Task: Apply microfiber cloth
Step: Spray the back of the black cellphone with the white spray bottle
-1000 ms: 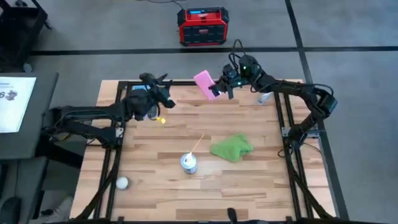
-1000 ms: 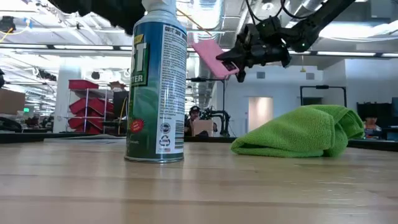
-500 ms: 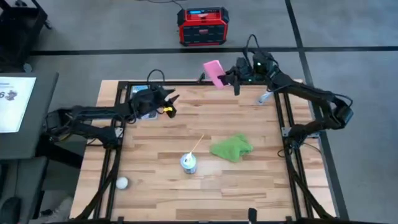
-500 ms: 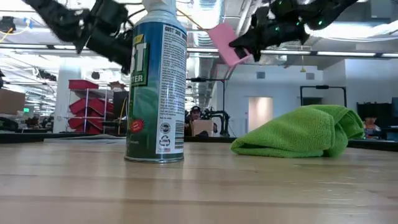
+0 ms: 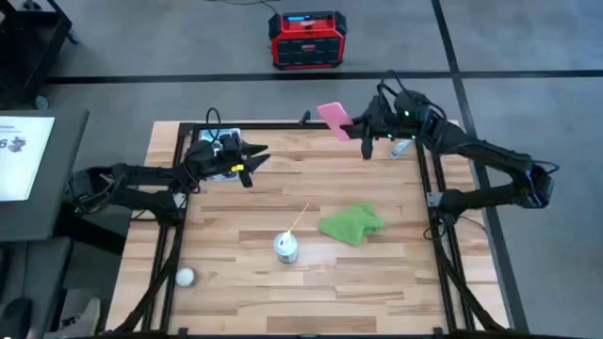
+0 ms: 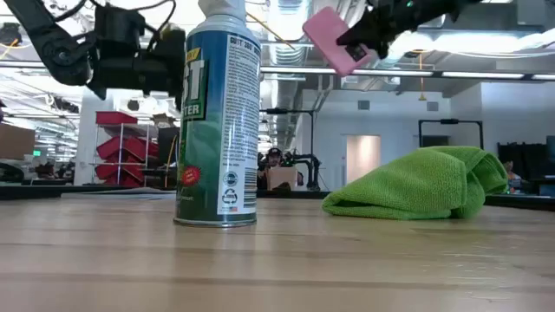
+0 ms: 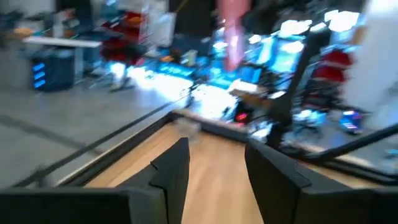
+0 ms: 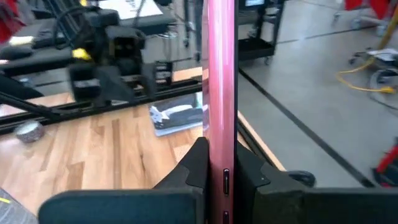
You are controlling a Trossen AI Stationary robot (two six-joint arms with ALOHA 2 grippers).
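While your right gripper (image 5: 363,127) fingers clamp the phone (image 5: 334,120) aloft, left gripper (image 5: 252,162) fingers are wide, empty; next fetch the microfiber cloth (image 5: 350,223), well apart on the worktop (image 5: 396,273).

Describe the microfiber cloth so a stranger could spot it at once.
Look at the wooden table, right of its centre. The microfiber cloth lies there crumpled beside the upright spray can. It is the only soft, bright green thing; the pink phone is held aloft.

Overhead and table-level cameras share the spray can (image 5: 286,247).
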